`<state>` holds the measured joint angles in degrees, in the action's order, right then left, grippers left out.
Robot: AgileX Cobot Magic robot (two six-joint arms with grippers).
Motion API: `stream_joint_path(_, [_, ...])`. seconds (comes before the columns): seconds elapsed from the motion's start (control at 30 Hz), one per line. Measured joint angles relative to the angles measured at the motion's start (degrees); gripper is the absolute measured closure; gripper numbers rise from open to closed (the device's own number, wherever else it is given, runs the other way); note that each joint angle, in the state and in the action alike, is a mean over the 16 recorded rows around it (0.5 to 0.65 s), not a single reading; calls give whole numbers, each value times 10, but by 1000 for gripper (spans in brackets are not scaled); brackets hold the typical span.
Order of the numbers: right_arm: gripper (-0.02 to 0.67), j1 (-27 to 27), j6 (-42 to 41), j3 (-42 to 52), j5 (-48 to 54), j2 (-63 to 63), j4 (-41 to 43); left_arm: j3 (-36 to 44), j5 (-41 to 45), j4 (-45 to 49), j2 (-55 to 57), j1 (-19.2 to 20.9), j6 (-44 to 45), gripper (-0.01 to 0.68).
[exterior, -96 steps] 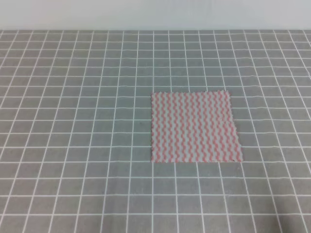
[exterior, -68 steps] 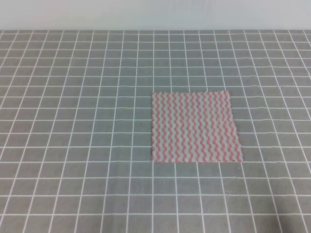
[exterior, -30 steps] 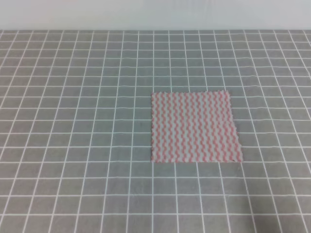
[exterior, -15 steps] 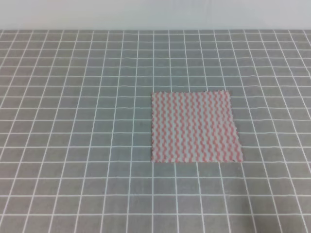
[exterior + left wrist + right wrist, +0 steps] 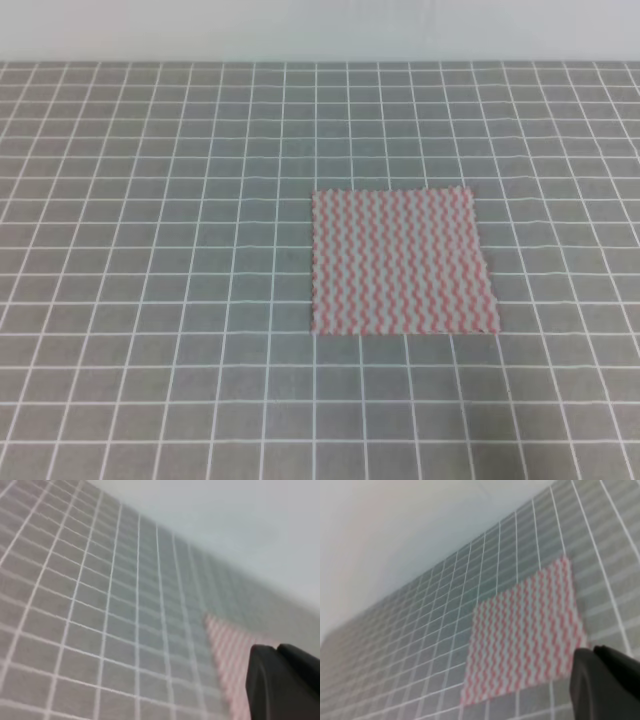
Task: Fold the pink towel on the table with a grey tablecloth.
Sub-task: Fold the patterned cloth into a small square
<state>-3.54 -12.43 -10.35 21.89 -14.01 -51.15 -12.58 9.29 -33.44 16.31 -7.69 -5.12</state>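
Note:
The pink towel lies flat and unfolded on the table with a grey tablecloth, right of the middle in the exterior high view. It also shows in the right wrist view and, blurred, in the left wrist view. No arm or gripper shows in the exterior high view. A black part of the left gripper fills the lower right corner of its wrist view. A black part of the right gripper does the same in its view, above the towel's near corner. Their jaws are hidden.
The grey grid cloth spreads on all sides of the towel. A pale wall runs along the table's far edge. No other objects show.

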Motion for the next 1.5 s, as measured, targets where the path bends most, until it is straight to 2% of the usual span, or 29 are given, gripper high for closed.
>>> stream_joint_path(0.33, [666, 0, -164, -176, 68, -245, 54, -232, 174, -5, 306, -1, 233, 675])
stream_joint_path(0.57, [665, -2, -190, -288, 157, -433, 103, -390, 300, 0, 525, -21, 319, 675])
stream_joint_path(0.83, [665, -35, -101, -398, 225, -605, 228, -536, 383, 59, 720, -100, 317, 674])
stream_joint_path(1.03, [665, -79, 4, -469, 231, -694, 359, -621, 393, 121, 808, -170, 280, 675])
stream_joint_path(1.17, [665, -106, 64, -510, 230, -741, 431, -663, 390, 152, 843, -203, 255, 675])
stream_joint_path(1.3, [660, -122, 90, -540, 231, -780, 456, -692, 389, 163, 862, -223, 246, 675])
stream_joint_path(1.5, [615, -131, 93, -568, 240, -825, 443, -713, 395, 162, 873, -236, 245, 675])
